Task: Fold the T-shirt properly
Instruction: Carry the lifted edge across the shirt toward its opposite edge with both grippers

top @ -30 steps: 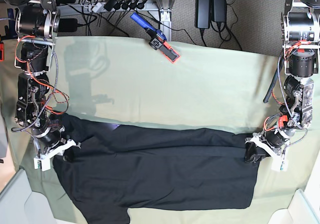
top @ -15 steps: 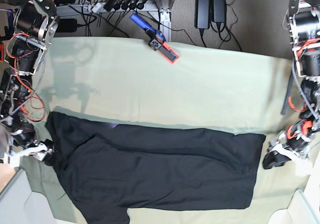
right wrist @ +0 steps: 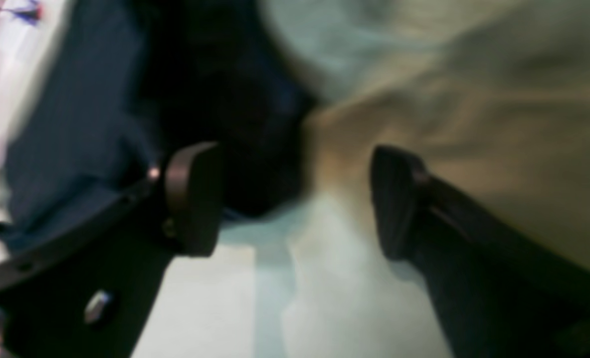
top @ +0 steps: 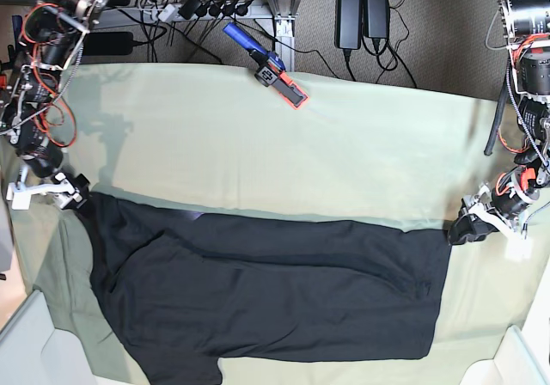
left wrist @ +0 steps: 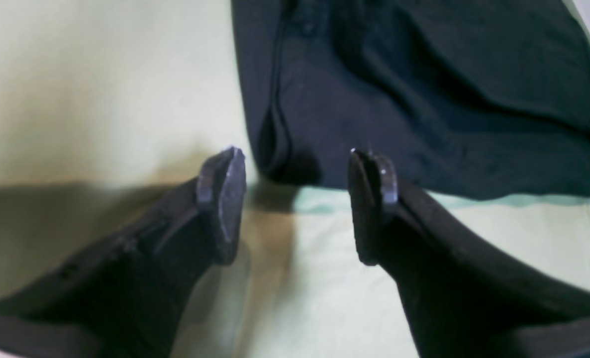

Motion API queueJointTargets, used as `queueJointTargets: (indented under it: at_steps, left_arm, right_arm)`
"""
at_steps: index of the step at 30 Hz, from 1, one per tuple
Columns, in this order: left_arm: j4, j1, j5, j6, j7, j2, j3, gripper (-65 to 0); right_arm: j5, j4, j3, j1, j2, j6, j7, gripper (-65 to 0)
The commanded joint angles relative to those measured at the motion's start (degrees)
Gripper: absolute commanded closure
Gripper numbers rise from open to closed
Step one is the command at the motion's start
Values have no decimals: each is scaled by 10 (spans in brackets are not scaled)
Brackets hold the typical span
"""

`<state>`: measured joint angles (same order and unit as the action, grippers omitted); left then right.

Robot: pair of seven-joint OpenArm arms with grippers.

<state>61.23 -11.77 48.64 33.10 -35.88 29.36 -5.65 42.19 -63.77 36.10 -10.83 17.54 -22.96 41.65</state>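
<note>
Closest to the base camera, the T-shirt [top: 266, 295] lies spread flat along the near part of the pale green sheet [top: 258, 144], a wide black band with one sleeve trailing toward the near edge at the view's left; its upper edge runs roughly straight from one arm to the other. In the left wrist view the left gripper [left wrist: 295, 204] hangs just off the shirt's corner, fingers partly open with only sheet between them; the cloth's hem sits a little beyond the fingertips, touching neither. In the right wrist view, which is blurred, the right gripper [right wrist: 295, 199] is likewise parted and empty; dark fabric shows behind its left finger and bare sheet behind the other. In the base view that gripper sits at the shirt's far left corner. Farther back, a blue and orange tool [top: 268, 65] rests at the sheet's far edge; beyond it run cables and power adapters [top: 361, 11].
</note>
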Motion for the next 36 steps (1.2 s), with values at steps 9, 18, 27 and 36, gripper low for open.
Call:
queueJointTargets:
  at_steps: [9, 18, 27, 36]
  left_arm:
    - [11, -14, 9, 15, 13, 0, -4, -361]
    - [10, -12, 17, 12, 14, 0, -4, -361]
    - [9, -12, -19, -79, 18, -46, -5, -361]
    - [9, -23, -47, -113, 35, -96, -5, -361]
  right_arm:
    - [9, -10, 2, -31, -35, -43, -30, -445]
    - [-10, -10, 2, -65, -56, -43, -33, -445]
    - [-20, -10, 2, -66, -57, -43, -39, -445]
    - [-35, -10, 2, -64, -57, -43, -39, -445]
